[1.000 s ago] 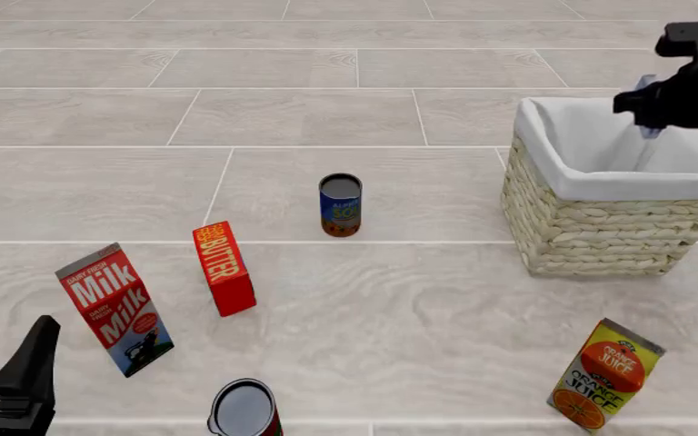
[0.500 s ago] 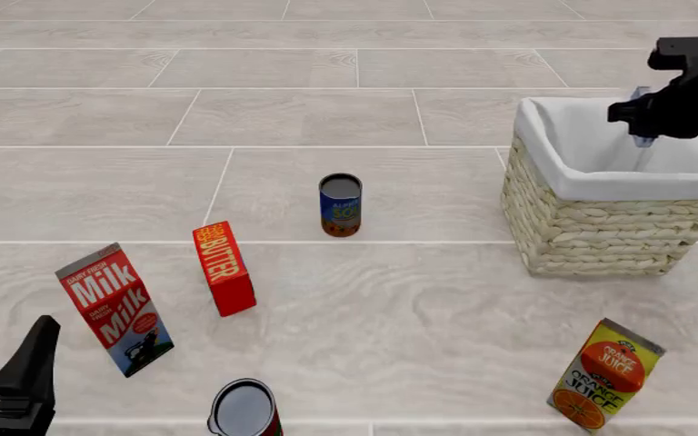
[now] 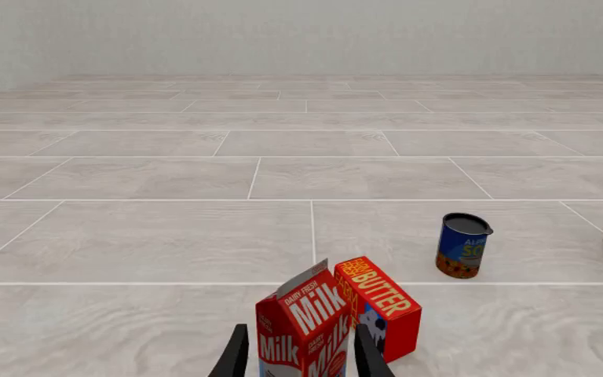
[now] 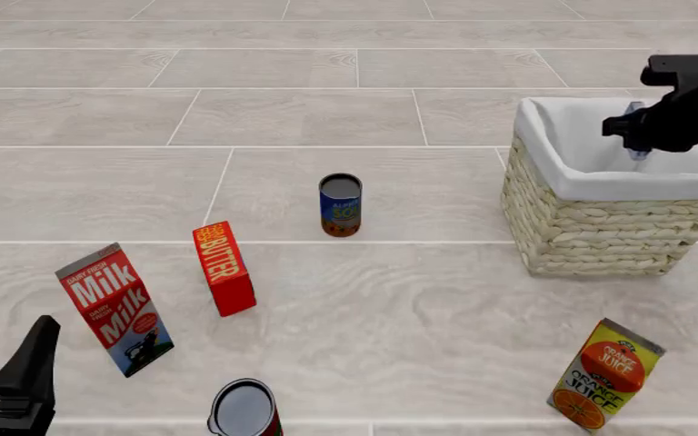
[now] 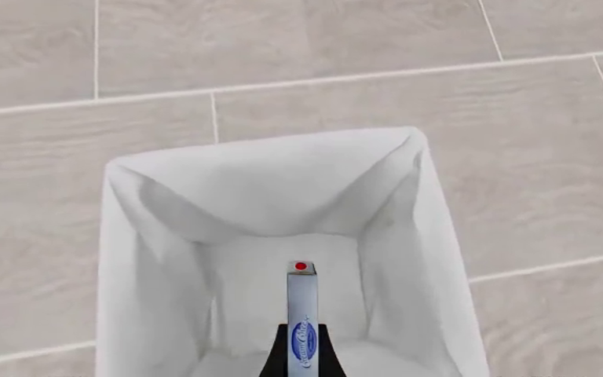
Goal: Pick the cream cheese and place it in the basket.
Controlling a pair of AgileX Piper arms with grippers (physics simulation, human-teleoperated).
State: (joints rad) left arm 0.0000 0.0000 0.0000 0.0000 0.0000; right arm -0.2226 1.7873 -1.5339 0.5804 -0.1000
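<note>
Your right gripper (image 4: 635, 145) is hanging over the basket (image 4: 592, 232), pointing down into its white cloth. Its fingers are pinching the cream cheese (image 5: 301, 318) on its thin sides, so the box is hanging above the inside of the basket. Your left gripper (image 3: 299, 355) is sitting low at the near left, fingers spread apart, facing the milk carton (image 3: 307, 328) and the butter box (image 3: 383, 305).

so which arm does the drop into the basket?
Right. Its gripper already holds the cream cheese edge-on above the basket opening, lining directly below. The left gripper sits near the milk carton, far from the basket, holding nothing.
</note>
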